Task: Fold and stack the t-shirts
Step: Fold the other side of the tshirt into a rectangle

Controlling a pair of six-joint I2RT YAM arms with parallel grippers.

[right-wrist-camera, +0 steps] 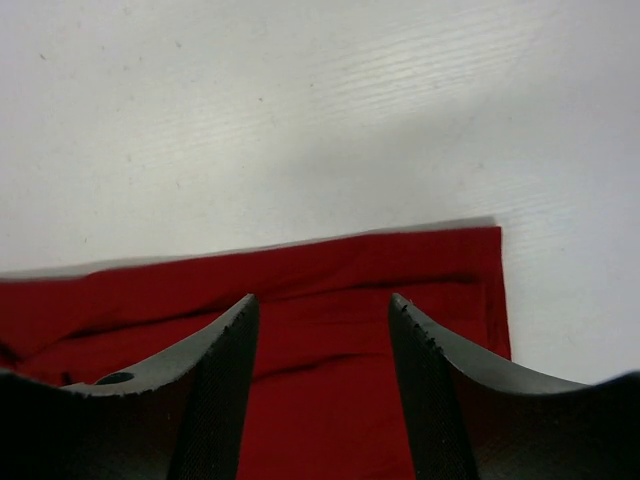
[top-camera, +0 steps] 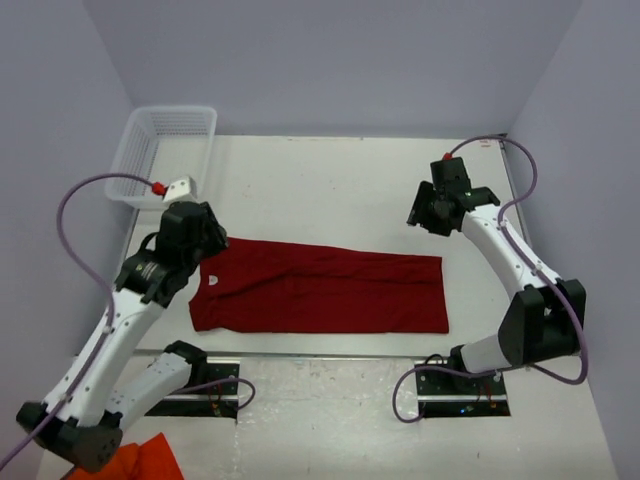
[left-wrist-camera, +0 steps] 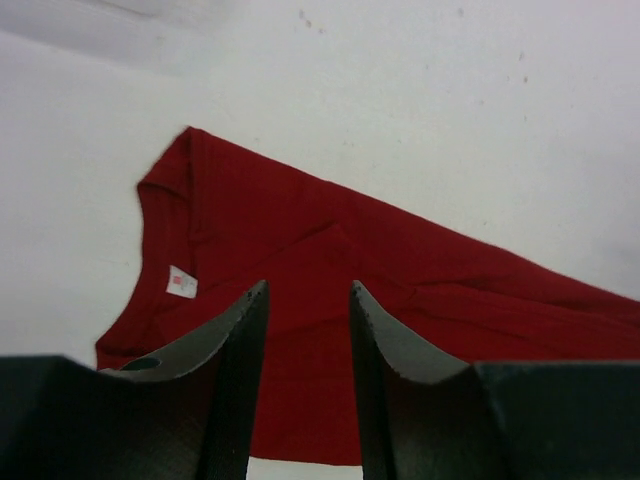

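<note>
Bright and even from overhead, soft diffuse light, no harsh glare anywhere. Just faint fuzzy shadows on the white table (top-camera: 330, 180). Wrist views softer and kinda grainy, with a greyish dim patch top left in the left one. Close-up fingers (left-wrist-camera: 235, 380) dark and a bit mushy. Red of the t-shirt (top-camera: 320, 290) super saturated, creases barely readable.
</note>
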